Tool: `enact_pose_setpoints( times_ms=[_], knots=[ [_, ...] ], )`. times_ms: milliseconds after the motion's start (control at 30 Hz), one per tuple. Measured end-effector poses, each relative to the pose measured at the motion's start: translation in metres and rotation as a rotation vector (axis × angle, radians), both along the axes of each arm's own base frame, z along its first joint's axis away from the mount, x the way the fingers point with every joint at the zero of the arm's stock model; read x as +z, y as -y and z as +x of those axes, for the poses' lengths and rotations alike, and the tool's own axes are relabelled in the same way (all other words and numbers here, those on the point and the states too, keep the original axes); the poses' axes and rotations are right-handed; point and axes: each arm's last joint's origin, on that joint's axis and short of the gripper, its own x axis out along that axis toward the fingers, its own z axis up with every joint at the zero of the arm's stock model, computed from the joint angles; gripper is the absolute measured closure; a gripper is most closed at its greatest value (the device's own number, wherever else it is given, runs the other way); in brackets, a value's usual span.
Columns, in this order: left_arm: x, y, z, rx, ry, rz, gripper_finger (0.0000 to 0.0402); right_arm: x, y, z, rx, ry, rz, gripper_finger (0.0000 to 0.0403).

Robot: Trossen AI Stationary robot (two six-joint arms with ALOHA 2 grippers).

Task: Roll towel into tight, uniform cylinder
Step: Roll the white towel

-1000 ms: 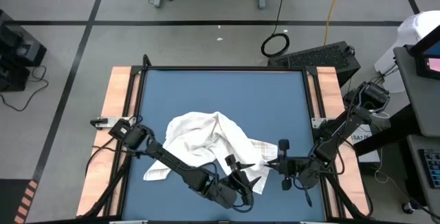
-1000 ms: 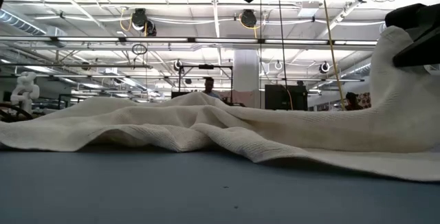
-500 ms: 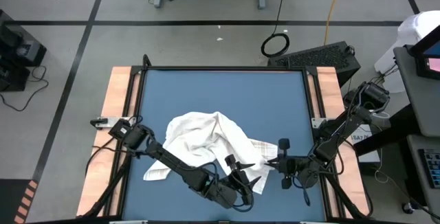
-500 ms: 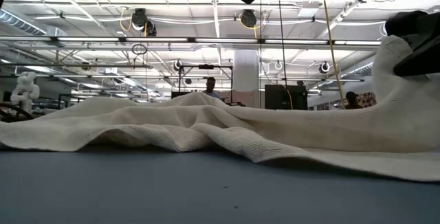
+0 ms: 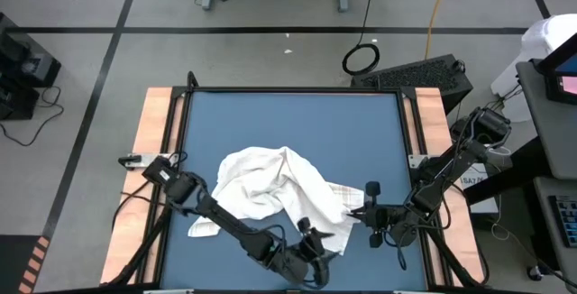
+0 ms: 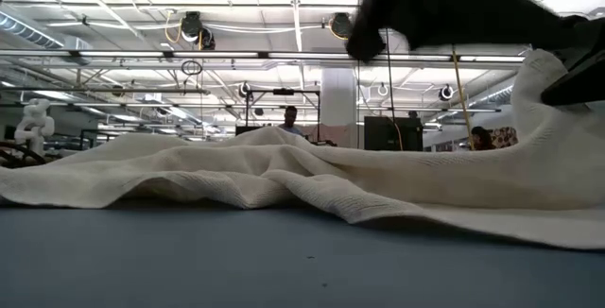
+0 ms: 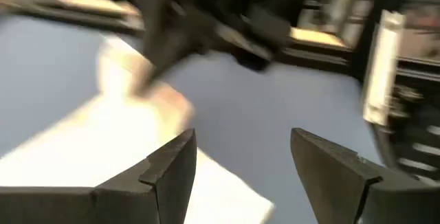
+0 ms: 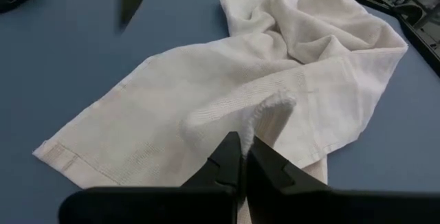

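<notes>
while the towel (image 5: 275,190) lies crumpled rather than flat at about 6 o'clock of the blue mat (image 5: 288,123), the high view shows rolling not yet begun; the job looks to be at the spreading-out stage. the right gripper (image 5: 353,213), at 4 o'clock of the mat, pinches the towel's edge at that side with its fingers closed on the cloth. the left gripper (image 5: 317,251), at 6 o'clock near the mat's front edge, hangs with fingers apart and nothing between them.

in the low view, the towel (image 6: 284,180) spreads in low folds across the mat, rising at 3 o'clock to a dark shape, likely the right gripper, cut off by the frame. a blurred dark arm crosses the top.

the left wrist view shows both fingers (image 7: 172,172) parted over mat and pale cloth; everything beyond is smeared and hard to read.

the right wrist view shows the fingers (image 8: 237,159) clamped on a raised fold of towel (image 8: 240,80). next, the free gripper likely needs a second edge so the cloth can be pulled flat. the towel's printed mark cannot be made out.
</notes>
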Motion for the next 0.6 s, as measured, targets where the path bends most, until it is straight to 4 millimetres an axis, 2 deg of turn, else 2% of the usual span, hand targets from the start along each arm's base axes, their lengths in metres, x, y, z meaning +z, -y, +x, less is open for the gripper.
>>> enact_pose_setpoints(
  times_ms=[133, 200, 300, 400, 533, 600],
  knots=[
    [-0.043, -0.001, 0.009, -0.039, 0.009, -0.039, 0.0162, 0.0, 0.0, 0.0, 0.0, -0.001, -0.001, 0.0399],
    [-0.054, -0.006, 0.012, -0.022, -0.007, -0.05, 0.0164, 0.0, 0.0, 0.0, 0.0, 0.0, 0.0, 0.0399],
    [-0.06, -0.015, 0.015, 0.008, -0.047, -0.056, 0.0181, 0.0, 0.0, 0.0, 0.0, -0.001, -0.001, 0.0399],
    [-0.057, -0.019, 0.018, 0.005, -0.079, -0.053, 0.0209, 0.0, 0.0, 0.0, 0.0, -0.001, -0.001, 0.0399],
    [-0.026, -0.017, 0.029, -0.026, -0.133, -0.021, 0.025, 0.0, 0.0, 0.0, 0.001, -0.001, -0.001, 0.0399],
    [-0.017, -0.023, 0.034, -0.027, -0.195, -0.017, 0.0269, 0.0, 0.0, 0.0, 0.001, 0.0, 0.0, 0.0399]
  ],
)
